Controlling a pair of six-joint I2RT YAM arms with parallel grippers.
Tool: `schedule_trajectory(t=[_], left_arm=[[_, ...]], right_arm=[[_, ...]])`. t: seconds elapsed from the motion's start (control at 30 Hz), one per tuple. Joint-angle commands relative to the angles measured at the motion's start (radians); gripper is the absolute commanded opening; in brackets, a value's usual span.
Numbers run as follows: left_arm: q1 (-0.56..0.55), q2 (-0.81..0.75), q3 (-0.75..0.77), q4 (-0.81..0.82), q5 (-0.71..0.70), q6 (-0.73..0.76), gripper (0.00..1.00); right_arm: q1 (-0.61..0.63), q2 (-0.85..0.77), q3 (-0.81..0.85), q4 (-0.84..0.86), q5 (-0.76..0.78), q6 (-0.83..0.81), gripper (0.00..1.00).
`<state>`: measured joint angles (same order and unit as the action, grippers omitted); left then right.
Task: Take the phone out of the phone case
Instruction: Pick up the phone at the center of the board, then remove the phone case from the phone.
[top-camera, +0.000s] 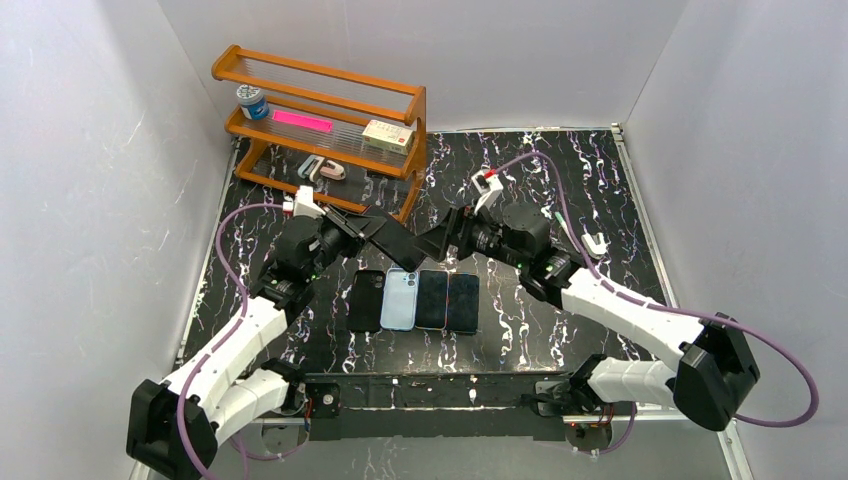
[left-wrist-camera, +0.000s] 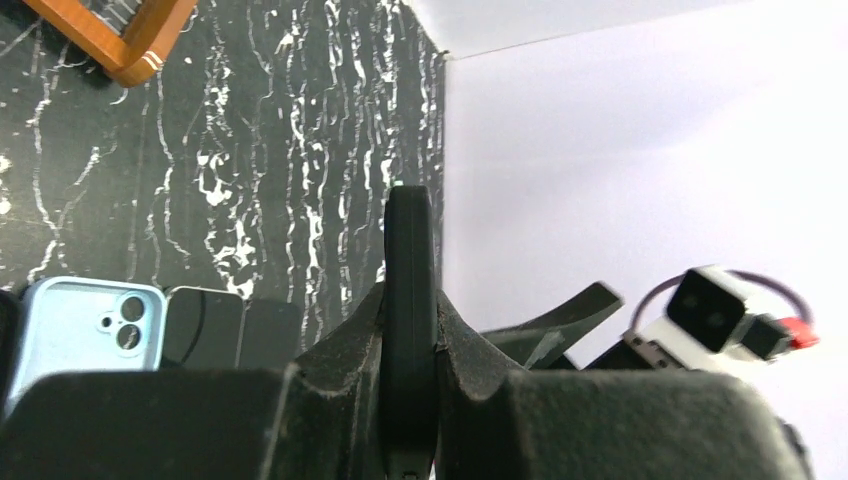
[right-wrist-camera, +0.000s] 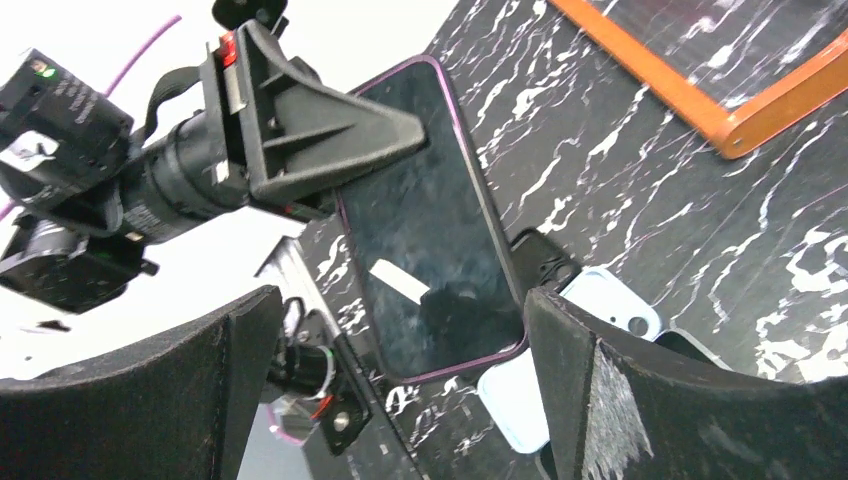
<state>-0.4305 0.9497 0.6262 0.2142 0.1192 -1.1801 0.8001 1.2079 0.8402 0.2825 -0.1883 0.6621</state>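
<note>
A dark phone with a thin purple rim hangs above the table, clamped at one end by my left gripper. I cannot tell whether that rim is the phone case. The left wrist view shows the phone edge-on, with both jaws pressed against its faces. From above, my left gripper and right gripper meet at the phone over the table's middle. My right gripper is open, its fingers wide on either side of the phone's free end and touching nothing.
On the table below lie a black case, a light blue case and two dark phones in a row. A wooden rack with a jar, a pink strip and a box stands back left. White walls enclose the table.
</note>
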Motion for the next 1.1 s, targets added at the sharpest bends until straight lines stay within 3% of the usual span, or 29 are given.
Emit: schedule_trajectory(t=[0.0, 0.37, 0.77, 0.9, 1.07], left_arm=[[0.004, -0.055, -0.02, 0.173, -0.066, -0.121, 0.0], [0.004, -0.066, -0.02, 0.279, -0.075, -0.256, 0.0], [0.004, -0.086, -0.031, 0.312, -0.062, -0.308, 0.0], [0.004, -0.094, -0.038, 0.315, -0.058, -0.32, 0.0], [0.004, -0.101, -0.043, 0.317, -0.057, -0.333, 0.0]], right_arm=[[0.008, -0.064, -0.081, 0.126, -0.035, 0.154, 0.99], [0.008, -0.075, -0.152, 0.273, -0.126, 0.275, 0.89], [0.008, -0.002, -0.149, 0.49, -0.143, 0.351, 0.64], [0.008, 0.014, -0.156, 0.548, -0.135, 0.368, 0.51], [0.008, 0.038, -0.15, 0.572, -0.174, 0.35, 0.27]])
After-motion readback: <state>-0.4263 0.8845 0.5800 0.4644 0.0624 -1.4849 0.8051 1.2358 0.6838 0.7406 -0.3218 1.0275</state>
